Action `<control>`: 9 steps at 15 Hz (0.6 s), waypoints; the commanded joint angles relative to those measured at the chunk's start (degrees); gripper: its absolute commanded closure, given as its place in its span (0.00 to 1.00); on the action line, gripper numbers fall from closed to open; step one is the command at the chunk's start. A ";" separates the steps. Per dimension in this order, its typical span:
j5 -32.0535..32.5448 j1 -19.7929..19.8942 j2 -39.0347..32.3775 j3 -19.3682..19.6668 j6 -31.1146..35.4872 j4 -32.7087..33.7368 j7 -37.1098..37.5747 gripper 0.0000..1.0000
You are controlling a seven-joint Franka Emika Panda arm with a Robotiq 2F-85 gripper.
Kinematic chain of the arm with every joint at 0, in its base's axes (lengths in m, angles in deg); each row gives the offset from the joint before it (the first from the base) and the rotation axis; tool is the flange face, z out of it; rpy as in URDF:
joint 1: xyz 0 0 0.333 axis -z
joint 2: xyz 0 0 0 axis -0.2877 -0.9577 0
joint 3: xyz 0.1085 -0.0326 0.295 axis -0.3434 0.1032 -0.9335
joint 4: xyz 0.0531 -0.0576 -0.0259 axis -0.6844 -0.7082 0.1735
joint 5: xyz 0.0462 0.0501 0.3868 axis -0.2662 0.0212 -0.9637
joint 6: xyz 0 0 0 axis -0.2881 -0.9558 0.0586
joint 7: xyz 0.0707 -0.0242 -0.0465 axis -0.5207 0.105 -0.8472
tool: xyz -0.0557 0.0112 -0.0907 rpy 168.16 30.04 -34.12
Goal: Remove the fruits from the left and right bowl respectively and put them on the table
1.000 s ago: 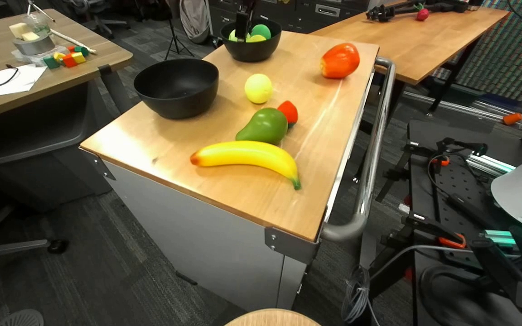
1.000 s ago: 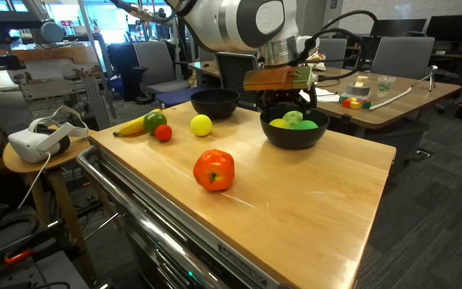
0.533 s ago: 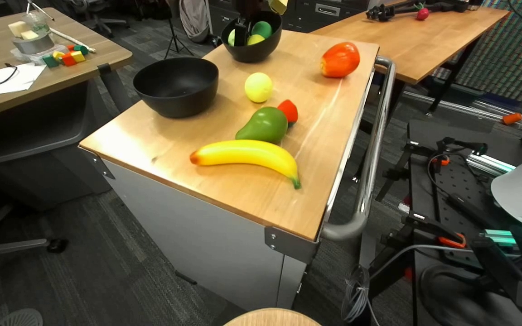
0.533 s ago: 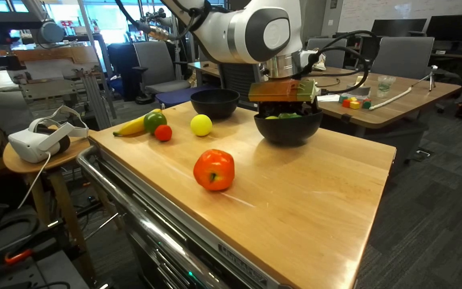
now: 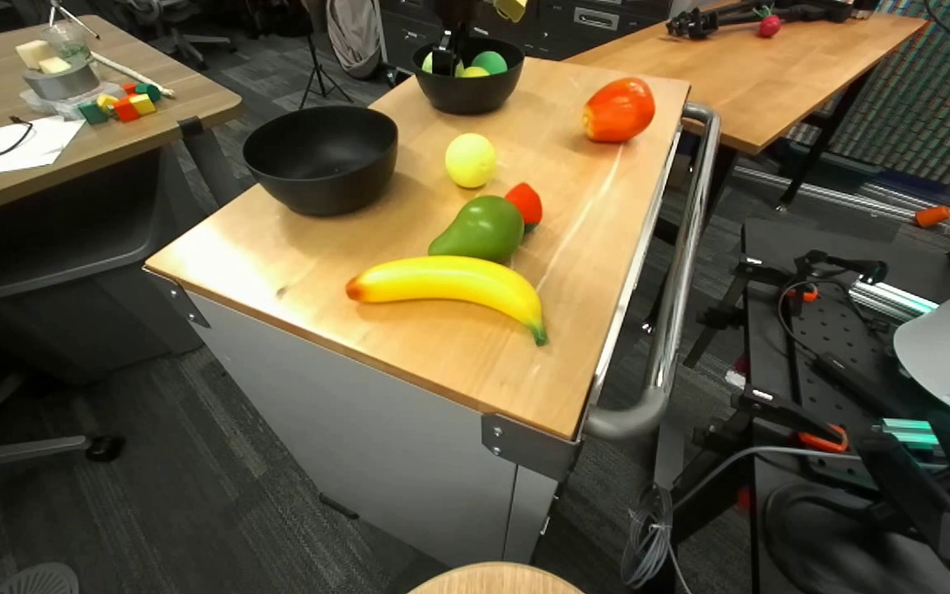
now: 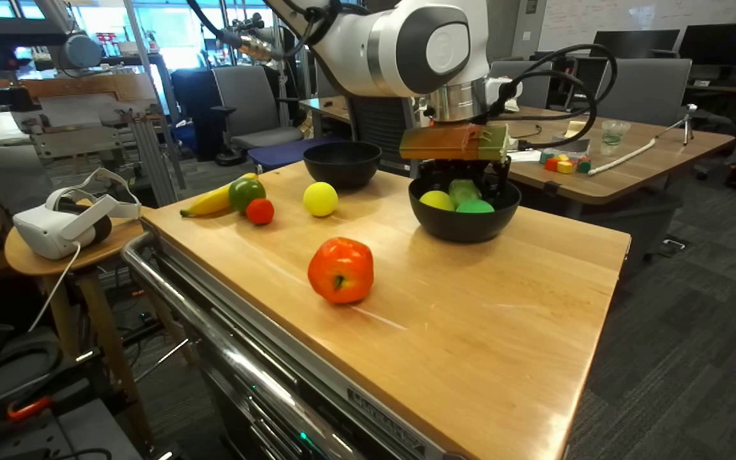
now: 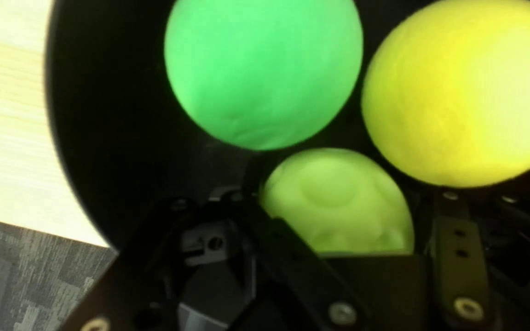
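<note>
The white arm (image 6: 400,54) leans in from above, bent at its rounded joint, and the wrist (image 6: 457,102) drops nearly straight down over a black bowl (image 6: 464,227). The gripper (image 7: 338,197) points into that bowl, its two jaws standing on either side of a pale green dimpled ball (image 7: 341,216); whether they clasp it or only flank it, I can't make out.

I count two bowls. The one under the arm holds three round fruits: the dimpled one, a green ball (image 7: 265,73) and a yellow ball (image 7: 467,96). The second black bowl (image 5: 322,186) stands apart from it, near an edge of the wooden table (image 5: 293,256), on the side away from the metal rail (image 5: 680,289).

On the table itself I see five more fruits: one yellow round fruit (image 5: 470,161), one small red fruit (image 5: 527,205), one green oval fruit (image 5: 482,228), one banana (image 5: 450,279) and one big orange-red fruit (image 5: 619,110). The banana, the green one and the red one lie clustered, the yellow one sits between that cluster and the bowl under the arm, and the orange-red one rests well apart, toward the rail
</note>
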 commanded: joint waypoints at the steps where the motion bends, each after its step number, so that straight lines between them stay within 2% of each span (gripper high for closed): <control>1: 1.57 -1.10 6.18 0.87 -0.42 -3.67 2.47 0.72; 3: 3.02 -2.11 9.93 1.69 -0.67 -5.51 4.18 0.74; 5: 7.17 -4.19 14.49 3.58 -2.41 -7.97 7.23 0.82; 9: 15.39 -7.98 26.32 4.87 -6.08 -19.13 16.66 0.88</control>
